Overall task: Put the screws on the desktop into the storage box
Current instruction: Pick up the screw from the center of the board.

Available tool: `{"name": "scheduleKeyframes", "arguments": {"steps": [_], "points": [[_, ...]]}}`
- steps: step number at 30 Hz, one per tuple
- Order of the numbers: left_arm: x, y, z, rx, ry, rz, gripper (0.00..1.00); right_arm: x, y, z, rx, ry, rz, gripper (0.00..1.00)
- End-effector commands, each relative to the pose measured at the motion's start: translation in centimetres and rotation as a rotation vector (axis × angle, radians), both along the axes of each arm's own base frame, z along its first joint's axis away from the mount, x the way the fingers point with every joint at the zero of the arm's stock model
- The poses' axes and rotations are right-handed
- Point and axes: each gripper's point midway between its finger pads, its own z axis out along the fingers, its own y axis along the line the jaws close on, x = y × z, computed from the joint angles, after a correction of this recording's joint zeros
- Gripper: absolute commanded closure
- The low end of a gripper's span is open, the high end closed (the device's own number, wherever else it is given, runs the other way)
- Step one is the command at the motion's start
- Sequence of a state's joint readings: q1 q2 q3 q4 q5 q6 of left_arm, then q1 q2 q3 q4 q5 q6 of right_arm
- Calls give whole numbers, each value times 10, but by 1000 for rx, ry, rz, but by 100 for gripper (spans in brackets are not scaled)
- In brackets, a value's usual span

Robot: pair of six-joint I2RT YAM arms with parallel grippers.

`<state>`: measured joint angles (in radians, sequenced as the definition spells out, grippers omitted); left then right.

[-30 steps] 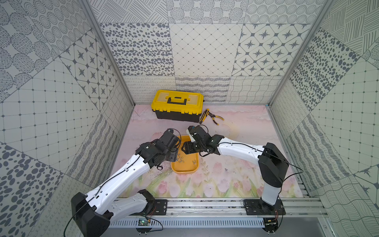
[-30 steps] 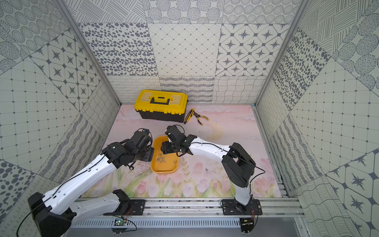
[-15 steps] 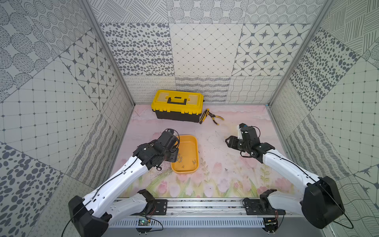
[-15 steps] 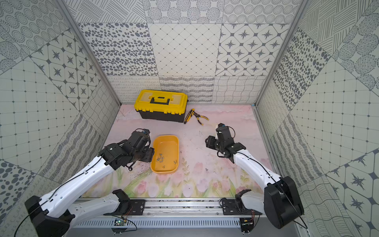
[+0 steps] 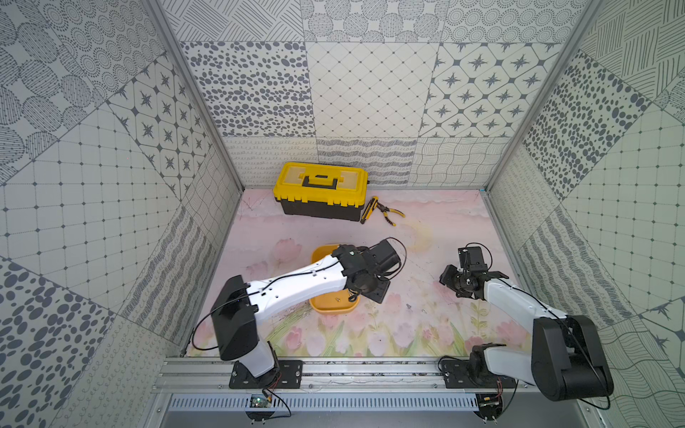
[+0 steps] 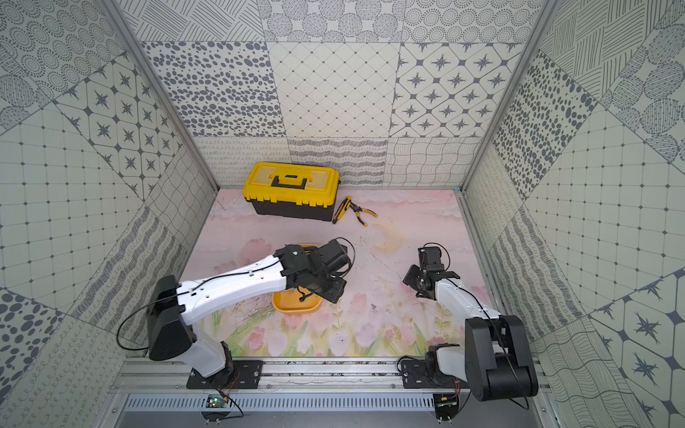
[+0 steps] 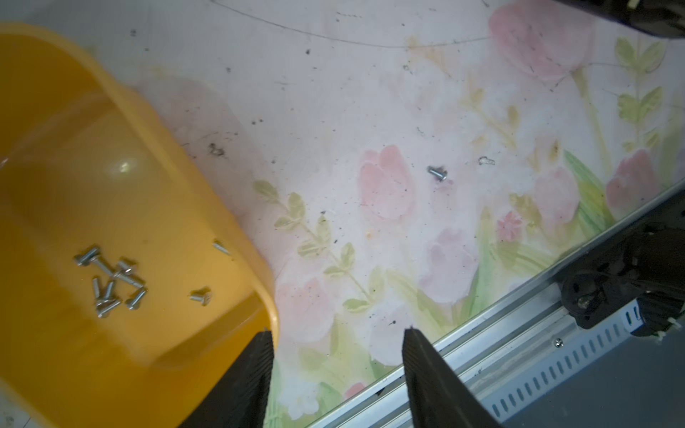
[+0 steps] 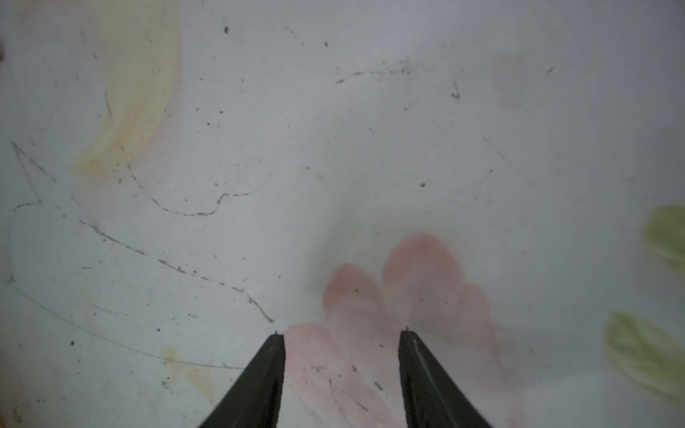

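1. Where the storage box [image 7: 178,155] sits left of centre on the desktop [image 5: 426,259], a cluster of screws [image 7: 111,285] lies inside it.
2. Left gripper [image 7: 337,335]: above the box's right edge, jaws part open, nothing btwn them.
3. Lone screw [image 7: 437,173]: on the desktop, right of the box, apart from it.
4. Right gripper [image 8: 343,333]: further right, over bare desktop, jaws part open, holding nothing.
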<state>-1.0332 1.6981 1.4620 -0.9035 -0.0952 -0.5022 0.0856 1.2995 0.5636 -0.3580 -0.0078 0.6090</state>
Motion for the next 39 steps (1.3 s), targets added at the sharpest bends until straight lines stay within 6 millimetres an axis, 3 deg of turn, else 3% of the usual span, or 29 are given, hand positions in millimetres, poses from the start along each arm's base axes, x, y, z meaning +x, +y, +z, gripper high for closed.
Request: {"name": "scheduleKeyframes", "arguments": {"steps": [1,6,15,21,39], "points": [[-43,-60,-41,58,121,-237,41,13,2,-2,15,11,12,47],[-35,-84,-66,86,114,-366,44,12,2,-4,23,24,13,47],[-28,-106,-101,121,158,-384,52,12,3,-3,24,19,12,47],[-20,-102,-121,166,159,-357,54,12,3,-3,28,19,14,47],[10,-102,-138,170,138,-284,55,12,6,-4,39,20,21,48]]}}
